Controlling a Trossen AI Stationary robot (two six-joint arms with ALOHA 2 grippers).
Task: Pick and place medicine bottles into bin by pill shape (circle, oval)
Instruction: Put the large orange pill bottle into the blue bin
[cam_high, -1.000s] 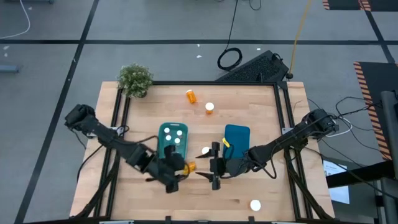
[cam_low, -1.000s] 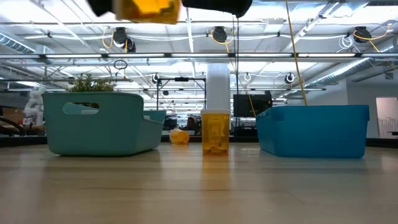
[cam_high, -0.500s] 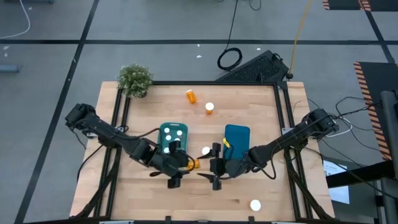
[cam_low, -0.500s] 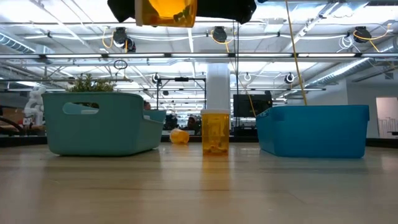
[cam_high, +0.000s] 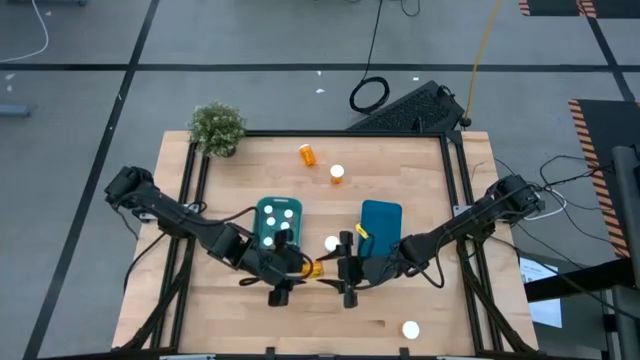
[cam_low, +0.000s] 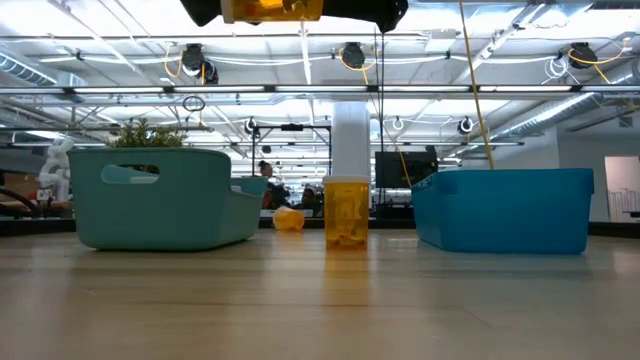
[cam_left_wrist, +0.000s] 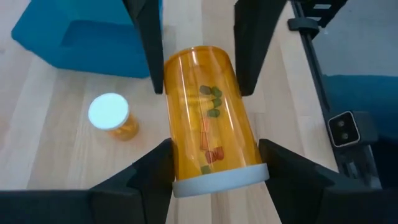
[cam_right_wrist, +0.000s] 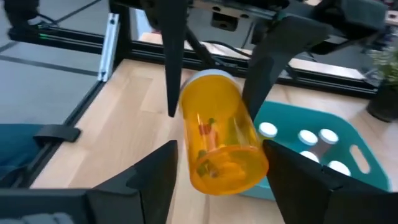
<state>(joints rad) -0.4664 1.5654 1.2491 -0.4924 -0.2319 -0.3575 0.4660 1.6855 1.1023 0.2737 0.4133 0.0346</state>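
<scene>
An orange bottle (cam_left_wrist: 211, 124) is held above the desk (cam_high: 400, 190) between the two pincers, lying on its side.

The left pincer (cam_high: 296, 268) is clenched on the bottle near its white cap, just in front of the teal bin (cam_high: 277, 224), in which white caps are seen. The right pincer (cam_high: 343, 268) is closing on the bottle's other end, beside the blue bin (cam_high: 381, 222). Another capped bottle (cam_high: 331, 243) stands on the desk between the bins. Three more bottles are seen: two (cam_high: 307, 154) (cam_high: 337, 173) near the far edge and one (cam_high: 410, 328) at the near edge.
</scene>
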